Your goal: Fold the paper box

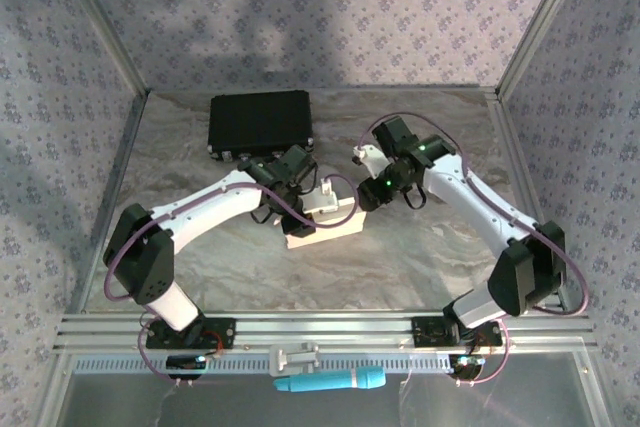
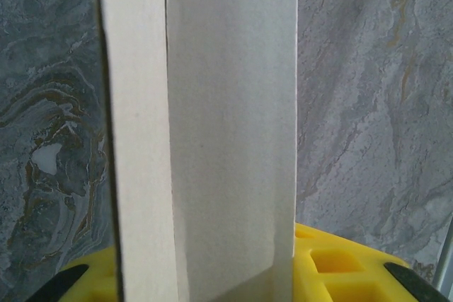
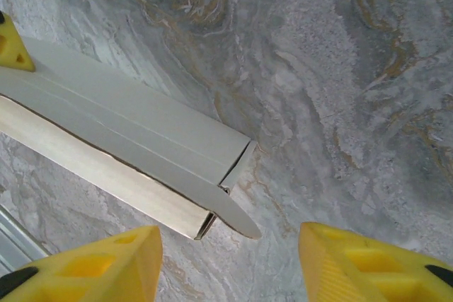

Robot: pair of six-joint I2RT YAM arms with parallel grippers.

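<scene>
The paper box [image 2: 226, 139] between the fingers of the left hand [image 2: 226, 284] is thin matt card, pale grey-white, with a faintly fibrous face and raw cut edges. That hand and the right hand [image 3: 230, 263] both have fingers [image 3: 106, 263] of matt yellow moulded plastic. The worktop [image 3: 340, 68] beneath the right hand is smooth, with a grey marble-look pattern veined in ochre and a dull sheen. Beyond the left hand, the case [image 1: 260, 122] looks hard, black and matt.

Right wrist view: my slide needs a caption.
Right gripper, jaws open, near one end of the paper box on marbled table.
</scene>
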